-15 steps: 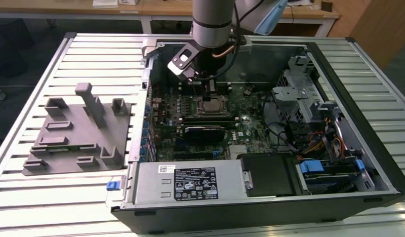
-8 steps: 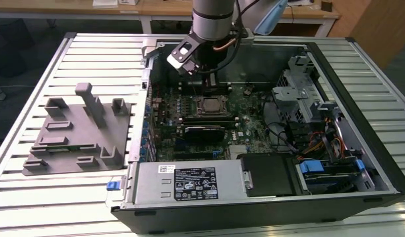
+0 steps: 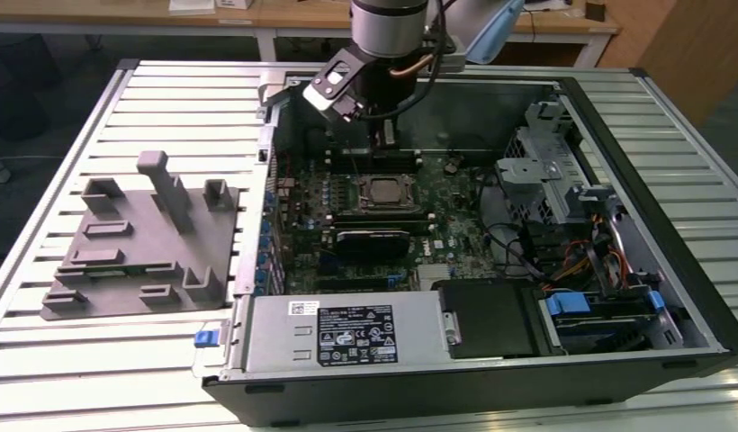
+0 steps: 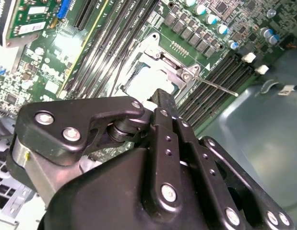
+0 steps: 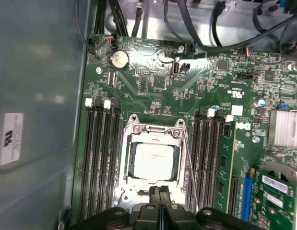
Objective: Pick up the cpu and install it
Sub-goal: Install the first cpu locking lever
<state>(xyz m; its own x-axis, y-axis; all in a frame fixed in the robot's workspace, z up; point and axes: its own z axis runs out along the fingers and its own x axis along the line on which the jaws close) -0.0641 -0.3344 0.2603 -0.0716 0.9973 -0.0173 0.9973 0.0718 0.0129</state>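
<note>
The cpu (image 5: 153,162), a pale silver square chip, lies flat in the motherboard socket (image 5: 153,128), inside its metal retention frame. It is also in the exterior view as the cpu (image 3: 382,190) in the middle of the open computer case, and in the second wrist view as the cpu (image 4: 141,86) just past the fingertips. My gripper (image 5: 160,192) hangs above the socket's edge, apart from the chip. Its black fingers (image 4: 162,103) are pressed together with nothing between them. In the exterior view the gripper (image 3: 379,135) sits over the rear of the board.
A grey fixture block (image 3: 141,243) lies on the slatted table at the exterior view's left. Memory slots (image 5: 102,158) flank the socket, and a thin socket lever (image 5: 189,167) runs beside it. The case holds a power supply (image 3: 345,333), a drive cage (image 3: 562,171) and cables (image 5: 210,28).
</note>
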